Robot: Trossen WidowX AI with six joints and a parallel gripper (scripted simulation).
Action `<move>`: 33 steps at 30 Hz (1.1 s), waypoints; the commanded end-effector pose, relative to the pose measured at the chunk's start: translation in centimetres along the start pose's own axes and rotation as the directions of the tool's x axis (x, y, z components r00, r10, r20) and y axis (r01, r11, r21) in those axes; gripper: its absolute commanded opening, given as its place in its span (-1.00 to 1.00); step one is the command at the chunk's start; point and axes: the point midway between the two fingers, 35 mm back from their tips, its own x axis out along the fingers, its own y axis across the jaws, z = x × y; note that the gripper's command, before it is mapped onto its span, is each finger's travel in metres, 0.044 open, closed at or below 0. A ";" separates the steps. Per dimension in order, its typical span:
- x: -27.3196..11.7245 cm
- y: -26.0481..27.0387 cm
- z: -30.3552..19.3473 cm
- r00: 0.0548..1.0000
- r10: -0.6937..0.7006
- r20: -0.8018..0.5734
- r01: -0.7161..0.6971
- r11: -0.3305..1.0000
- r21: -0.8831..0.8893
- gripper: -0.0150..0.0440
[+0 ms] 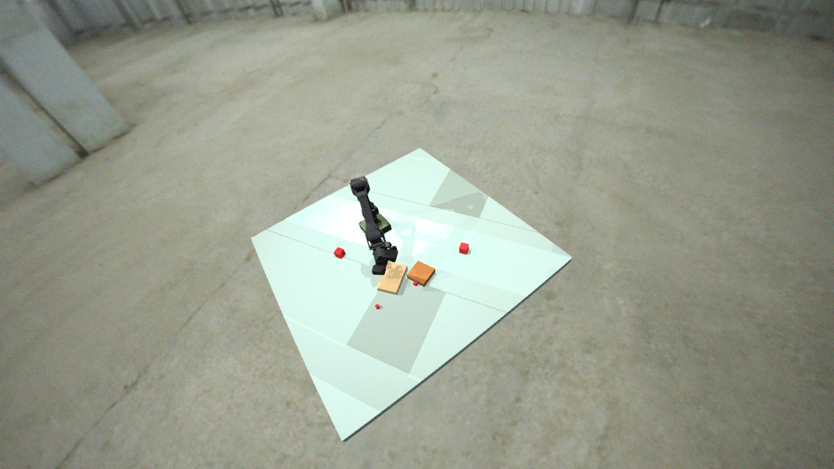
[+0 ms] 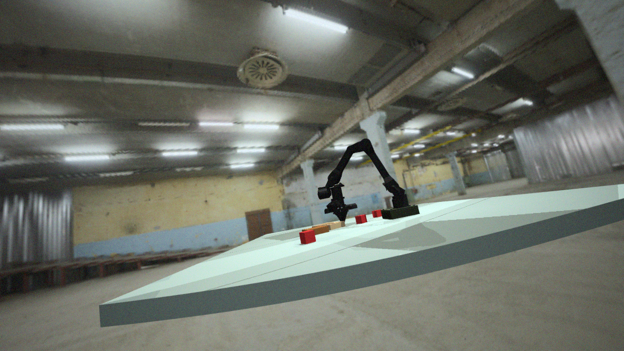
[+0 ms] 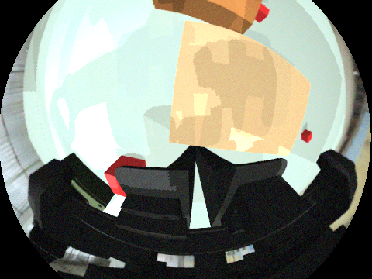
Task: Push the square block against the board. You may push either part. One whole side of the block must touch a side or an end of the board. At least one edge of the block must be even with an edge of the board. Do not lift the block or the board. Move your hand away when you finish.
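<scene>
The orange square block lies flat beside the tan rectangular board, turned at an angle to it. One block corner is very close to the board's long side; I cannot tell if it touches. Their facing sides are not flush. My gripper is shut and empty, pointing down low at the board's opposite long side. In the wrist view its tips meet the edge of that side; contact is not certain. In the top view the tips are hidden.
Small red cubes lie around: one left, one right, one against or near the block, one past the board's end. Another red cube lies near my gripper. My base is behind.
</scene>
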 end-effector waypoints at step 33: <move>0.0 -1.3 4.8 1.000 0.002 0.008 -0.002 1.000 -0.002 -0.49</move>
